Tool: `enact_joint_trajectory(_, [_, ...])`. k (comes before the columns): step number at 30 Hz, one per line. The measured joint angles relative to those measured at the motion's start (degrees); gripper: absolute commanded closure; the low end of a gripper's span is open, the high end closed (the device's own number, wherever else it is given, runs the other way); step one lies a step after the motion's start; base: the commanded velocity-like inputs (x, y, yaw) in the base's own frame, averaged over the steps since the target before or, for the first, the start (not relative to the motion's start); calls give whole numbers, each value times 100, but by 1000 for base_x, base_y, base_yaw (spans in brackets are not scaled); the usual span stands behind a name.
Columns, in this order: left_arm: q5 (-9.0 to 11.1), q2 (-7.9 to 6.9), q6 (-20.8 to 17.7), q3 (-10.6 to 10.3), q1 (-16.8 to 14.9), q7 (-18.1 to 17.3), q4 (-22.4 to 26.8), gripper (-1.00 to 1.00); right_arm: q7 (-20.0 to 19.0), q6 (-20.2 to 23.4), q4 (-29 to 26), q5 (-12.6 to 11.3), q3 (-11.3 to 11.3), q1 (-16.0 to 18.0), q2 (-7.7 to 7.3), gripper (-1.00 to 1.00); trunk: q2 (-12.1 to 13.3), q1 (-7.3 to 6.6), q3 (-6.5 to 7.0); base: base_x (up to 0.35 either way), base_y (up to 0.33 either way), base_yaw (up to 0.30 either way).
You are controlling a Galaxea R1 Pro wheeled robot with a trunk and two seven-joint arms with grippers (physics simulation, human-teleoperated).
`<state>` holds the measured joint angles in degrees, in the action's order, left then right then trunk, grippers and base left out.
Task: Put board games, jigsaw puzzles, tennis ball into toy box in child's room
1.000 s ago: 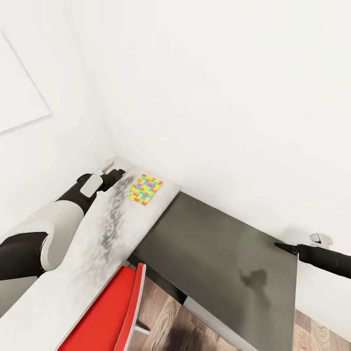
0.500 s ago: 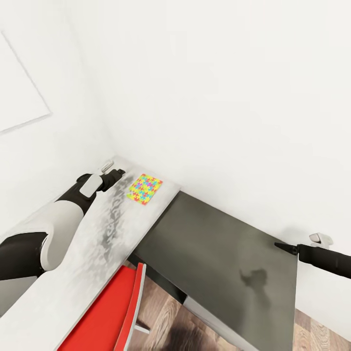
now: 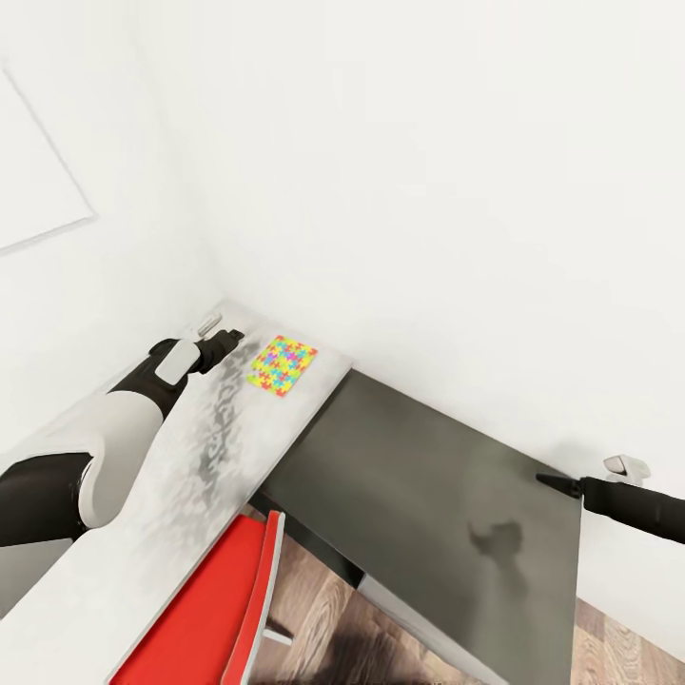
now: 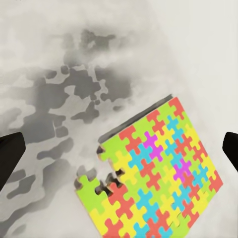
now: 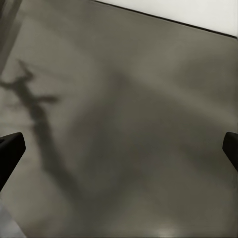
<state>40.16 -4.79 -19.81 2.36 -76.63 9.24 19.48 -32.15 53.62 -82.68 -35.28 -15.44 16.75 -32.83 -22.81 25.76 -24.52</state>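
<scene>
I saw one jigsaw puzzle, a thin square of interlocked multicolour pieces, flat on the table near its wall end | left gripper hovered just beside it, jaws wide, empty | puzzle's lower edge cut off in wrist view | right gripper spread open, empty, over a dark grey panel.

jigsaw puzzle cut off by the left wrist view's edge.

The left arm has smooth white shells with a black joint band, a small grey-white block near its wrist and a black left pincer. The right arm is a slim black tube with a pale grey clip, tapering to a dark right pincer.
</scene>
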Motion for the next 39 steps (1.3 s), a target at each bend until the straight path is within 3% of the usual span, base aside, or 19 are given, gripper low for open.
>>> enact_joint_trajectory(14, [-24,2,20,-12,-169,-3,8,-100,0,10,7,1,-10,-2,-21,-100,0,0,-125,0,0,0])
enact_joint_trajectory(28, [-60,75,503,-55,-263,-30,40,-100,0,16,8,1,-104,-2,-45,-100,0,0,-248,0,0,0])
enact_joint_trajectory(39, [-79,70,575,-23,-462,-7,11,-100,-9,-29,289,-5,-98,30,48,-100,-1,0,-276,0,0,0])
